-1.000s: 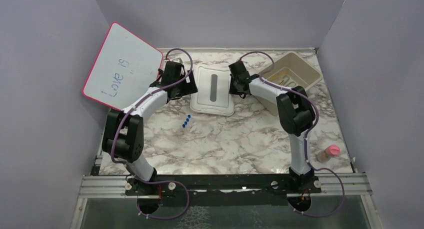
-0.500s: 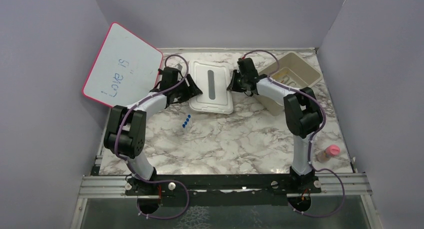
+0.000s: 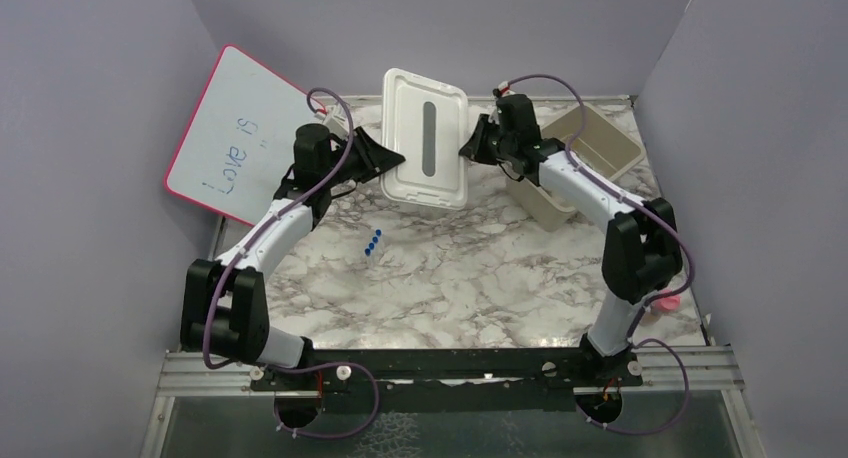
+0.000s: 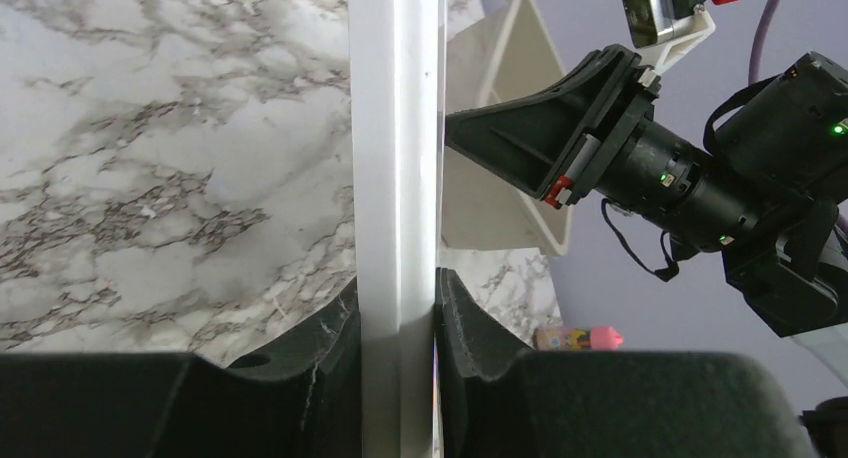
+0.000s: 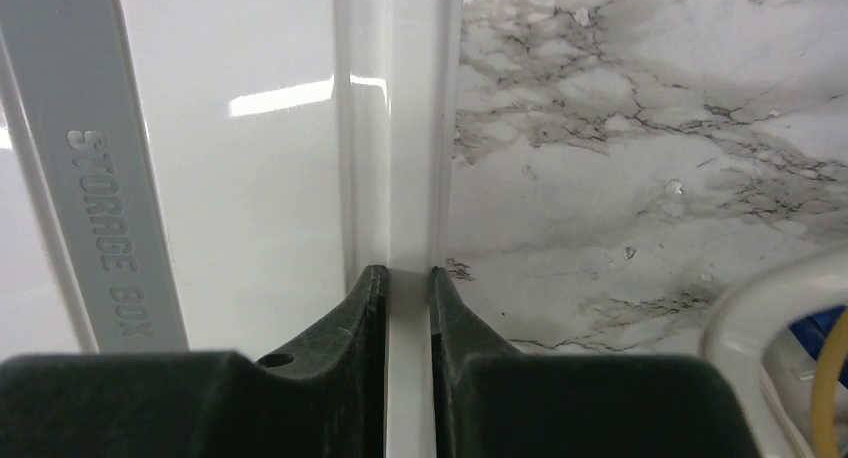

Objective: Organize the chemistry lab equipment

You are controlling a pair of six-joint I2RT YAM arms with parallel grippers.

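Note:
A white storage-box lid [image 3: 425, 138] hangs tilted above the back of the table, held between both arms. My left gripper [image 3: 393, 162] is shut on its left rim [image 4: 395, 128], with the fingers [image 4: 330, 338] pressed against both sides. On the right rim [image 5: 400, 128], my right gripper [image 3: 466, 149] is shut as well. The beige bin [image 3: 612, 136] stands at the back right. A yellow tube [image 5: 828, 398] and something blue show inside its rim [image 5: 770, 303]. Tiny blue pieces [image 3: 372, 242] lie on the marble below the lid.
A pink-framed whiteboard [image 3: 245, 138] leans against the left wall. A small pink-capped bottle [image 3: 666, 300] stands near the right edge, partly behind the right arm. Purple walls close in the table on three sides.
The left gripper closed on the lid's left rim. Both arms raised the lid off the table and carried it toward the back wall.

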